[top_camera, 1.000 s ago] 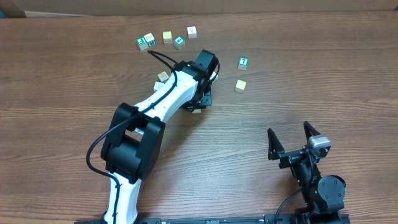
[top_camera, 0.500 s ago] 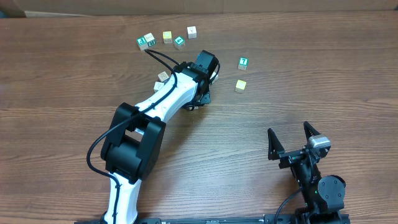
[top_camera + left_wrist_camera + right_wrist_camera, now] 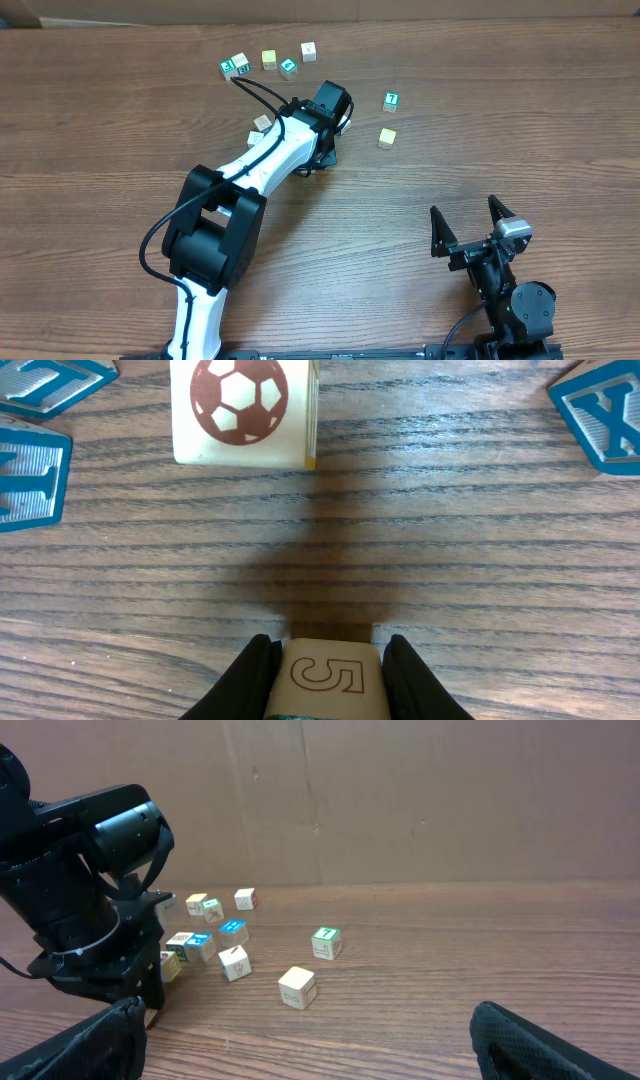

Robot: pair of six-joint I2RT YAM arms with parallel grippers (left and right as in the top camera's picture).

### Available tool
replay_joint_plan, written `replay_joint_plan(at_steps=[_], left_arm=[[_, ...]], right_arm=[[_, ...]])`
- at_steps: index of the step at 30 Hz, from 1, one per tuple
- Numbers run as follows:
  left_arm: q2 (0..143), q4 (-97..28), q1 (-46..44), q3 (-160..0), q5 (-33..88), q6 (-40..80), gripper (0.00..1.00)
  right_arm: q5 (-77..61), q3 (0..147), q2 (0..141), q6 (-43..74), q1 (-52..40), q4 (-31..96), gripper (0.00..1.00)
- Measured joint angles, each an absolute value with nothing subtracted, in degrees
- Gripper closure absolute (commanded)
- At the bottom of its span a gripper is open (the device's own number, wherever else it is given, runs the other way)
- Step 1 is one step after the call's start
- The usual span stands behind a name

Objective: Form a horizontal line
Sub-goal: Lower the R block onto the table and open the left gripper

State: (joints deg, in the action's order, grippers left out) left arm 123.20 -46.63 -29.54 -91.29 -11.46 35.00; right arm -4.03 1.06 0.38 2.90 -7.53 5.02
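My left gripper (image 3: 330, 652) is shut on a cream block with a red 5 (image 3: 332, 680), just above the table. In the overhead view the left gripper (image 3: 316, 162) is under the wrist and the 5 block is hidden. Ahead of it lie a soccer-ball block (image 3: 245, 410) and blue letter blocks (image 3: 28, 470) (image 3: 605, 420). Several more blocks lie scattered at the back: a loose row (image 3: 269, 59), a green one (image 3: 391, 101) and a yellow one (image 3: 387, 137). My right gripper (image 3: 468, 228) is open and empty near the front right.
Two cream blocks (image 3: 257, 130) lie just left of the left arm (image 3: 270, 160). In the right wrist view the left arm (image 3: 90, 910) stands at the left and a cream block (image 3: 297, 987) is the nearest. A cardboard wall (image 3: 420, 800) stands behind the table.
The left gripper has drawn slightly toward the back with the 5 block, which showed below the wrist in the overhead view a second ago and is now hidden. The right arm has not moved.
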Motion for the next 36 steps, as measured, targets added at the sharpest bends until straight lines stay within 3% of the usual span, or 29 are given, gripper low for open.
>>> replay_joint_plan(at_steps=[36], left_arm=[[123.2, -46.2, -29.5, -89.9, -11.2, 32.6, 0.87]], right_arm=[[-4.1, 1.1, 0.4, 2.8, -7.5, 5.0, 0.00]])
